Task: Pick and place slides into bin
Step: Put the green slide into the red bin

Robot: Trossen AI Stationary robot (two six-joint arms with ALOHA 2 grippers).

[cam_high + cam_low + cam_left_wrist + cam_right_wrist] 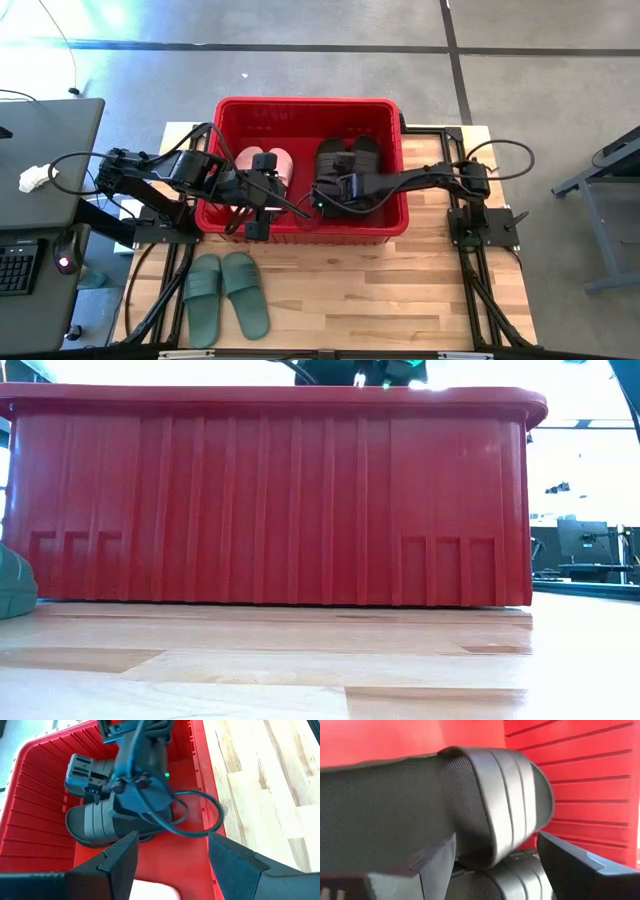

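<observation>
The red bin (305, 103) stands mid-table and fills the low view (270, 500). A pale pink pair of slides (280, 160) lies inside it on the left, with black slides (345, 160) on the right. My left gripper (262, 200) is open and empty above the pink pair (150, 892). My right gripper (322, 197) reaches into the bin from the table's right and is open. Its fingers stand on either side of a black slide's strap (495, 820). The sage green pair (225, 295) lies soles down on the table in front of the bin. My right gripper has one finger (437, 862) close beside the black slide's strap (470, 835); I cannot tell whether it touches. The other finger (570, 865) stands apart from the strap, with red bin wall showing between them. The slide rests beside another black slide (510, 880).
A grey desk (45, 170) with a keyboard and a mouse stands left of the table. Bare wooden tabletop (400, 290) lies in front of the bin and to its right. A green slide's edge (15, 580) shows at the left of the low view.
</observation>
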